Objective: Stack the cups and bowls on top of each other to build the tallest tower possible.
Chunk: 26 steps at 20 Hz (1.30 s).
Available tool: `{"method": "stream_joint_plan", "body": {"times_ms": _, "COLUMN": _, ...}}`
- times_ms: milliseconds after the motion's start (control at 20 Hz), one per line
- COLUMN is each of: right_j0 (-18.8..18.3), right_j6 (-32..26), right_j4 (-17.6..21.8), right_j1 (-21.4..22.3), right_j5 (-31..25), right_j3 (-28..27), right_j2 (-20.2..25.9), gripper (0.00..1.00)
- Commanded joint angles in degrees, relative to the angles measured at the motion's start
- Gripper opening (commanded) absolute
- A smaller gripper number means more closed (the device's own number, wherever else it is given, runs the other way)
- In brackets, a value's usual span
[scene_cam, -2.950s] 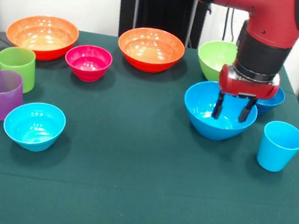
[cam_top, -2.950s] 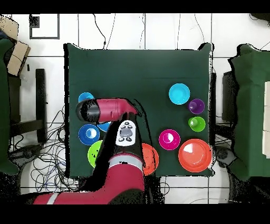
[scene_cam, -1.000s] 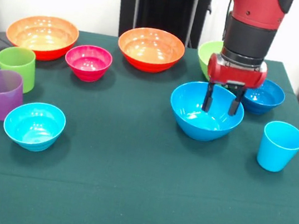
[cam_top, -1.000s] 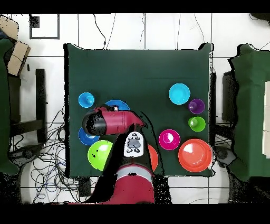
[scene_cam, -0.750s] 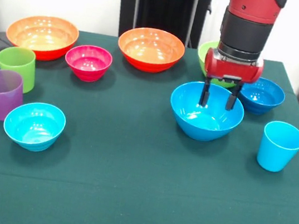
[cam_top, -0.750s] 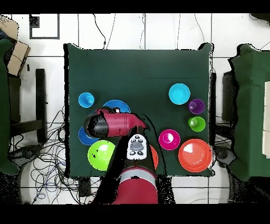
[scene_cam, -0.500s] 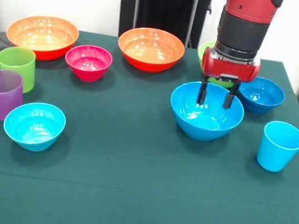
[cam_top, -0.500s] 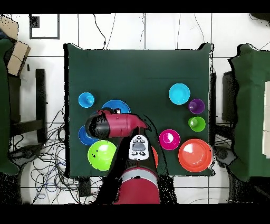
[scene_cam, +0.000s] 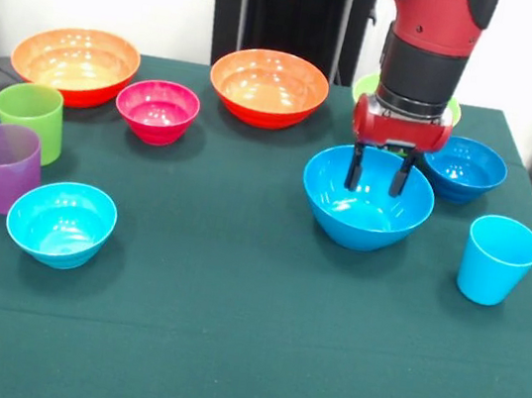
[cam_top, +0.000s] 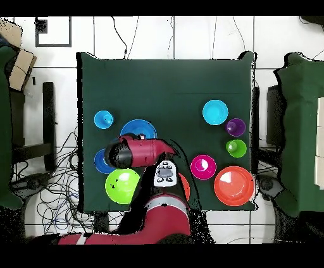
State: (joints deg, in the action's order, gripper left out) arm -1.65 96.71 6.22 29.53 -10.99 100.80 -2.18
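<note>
While no tower stands, the big blue bowl [scene_cam: 364, 214] sits alone toward the bench's [scene_cam: 226, 333] right edge, pincer [scene_cam: 378, 173] spread and empty over its far rim. Just beyond: dark blue bowl [scene_cam: 466, 170] and green bowl [cam_top: 122, 186]. Blue cup [scene_cam: 496, 259] stands near the right edge.

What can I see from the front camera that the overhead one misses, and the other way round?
Only the front view shows the tool, open over the large blue bowl, and the whole of the middle orange bowl. Only the overhead view shows the whole lime green bowl, the floor tiles and the cables around the table. Both show the light blue cup, the magenta bowl, the cyan bowl and the purple cup.
</note>
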Motion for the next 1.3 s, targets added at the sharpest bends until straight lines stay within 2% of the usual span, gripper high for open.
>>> {"method": "stream_joint_plan", "body": {"times_ms": 50, "right_j0": -0.48, "right_j6": 4.46, "right_j4": 5.81, "right_j1": -5.31, "right_j5": 6.99, "right_j3": 3.11, "right_j2": 4.88, "gripper": 1.00}}
{"method": "stream_joint_plan", "body": {"times_ms": 250, "right_j0": 0.22, "right_j6": 5.96, "right_j4": 6.62, "right_j1": -6.07, "right_j5": 8.96, "right_j3": 3.45, "right_j2": 3.28, "gripper": 1.00}}
{"method": "stream_joint_plan", "body": {"times_ms": 400, "right_j0": -0.47, "right_j6": 4.95, "right_j4": 6.95, "right_j1": -4.62, "right_j5": 7.02, "right_j3": 3.54, "right_j2": 3.85, "gripper": 1.00}}
{"method": "stream_joint_plan", "body": {"times_ms": 600, "right_j0": -1.30, "right_j6": 4.12, "right_j4": 6.35, "right_j1": -5.62, "right_j5": 5.04, "right_j3": 0.56, "right_j2": 5.19, "gripper": 1.00}}
{"method": "stream_joint_plan", "body": {"times_ms": 950, "right_j0": -2.85, "right_j6": -0.03, "right_j4": 2.29, "right_j1": -15.05, "right_j5": -4.33, "right_j3": -17.63, "right_j2": 7.91, "gripper": 1.00}}
{"method": "stream_joint_plan", "body": {"times_ms": 1100, "right_j0": -1.86, "right_j6": -0.32, "right_j4": 0.40, "right_j1": -18.48, "right_j5": -11.15, "right_j3": -26.67, "right_j2": 6.84, "gripper": 1.00}}
{"method": "stream_joint_plan", "body": {"times_ms": 1300, "right_j0": -0.10, "right_j6": 1.84, "right_j4": -0.51, "right_j1": -24.02, "right_j5": -13.79, "right_j3": -36.94, "right_j2": 4.76, "gripper": 1.00}}
